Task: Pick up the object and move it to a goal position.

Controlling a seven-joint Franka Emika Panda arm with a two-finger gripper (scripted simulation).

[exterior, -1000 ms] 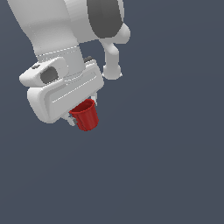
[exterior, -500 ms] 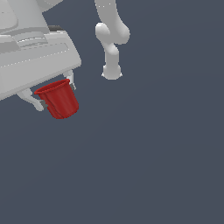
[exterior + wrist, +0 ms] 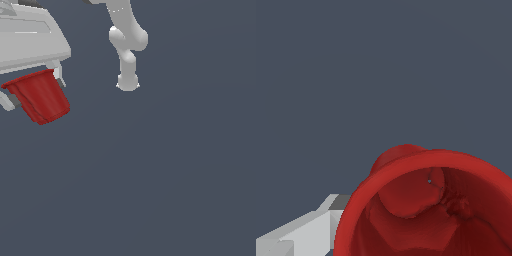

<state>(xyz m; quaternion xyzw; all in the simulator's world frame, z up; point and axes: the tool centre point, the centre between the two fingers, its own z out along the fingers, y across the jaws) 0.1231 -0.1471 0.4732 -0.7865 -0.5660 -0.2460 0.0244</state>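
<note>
A flat, dark slate-grey ground (image 3: pixel 170 180) fills almost all of both views, with no markings on it.

The white arm (image 3: pixel 127 45) comes next in size. In the exterior view its jointed links drop from the upper edge to a round base near the middle top, while the broad white hand body spreads across the upper corner on the exterior view's left, partly cut off by the frame edge.

Below that hand body sits the gripper (image 3: pixel 34 95), with the red cup (image 3: pixel 40 97) between its fingers. One finger (image 3: pixel 59 75) shows against the cup's side nearer the exterior view's right, and a second finger tip shows at the frame edge on the other side. The fingers are closed in against the cup's wall, spread only as wide as the cup, and they hold it. The cup hangs tilted, its wider rim up against the hand body and its narrower closed end pointing down and toward the exterior view's right. It sits high in the exterior view, just under the hand, at that view's left edge.

In the wrist view the cup (image 3: pixel 431 210) looms close, its thick rim and hollow, lumpy red interior facing the camera, with one white finger (image 3: pixel 301 232) just beside its rim.
</note>
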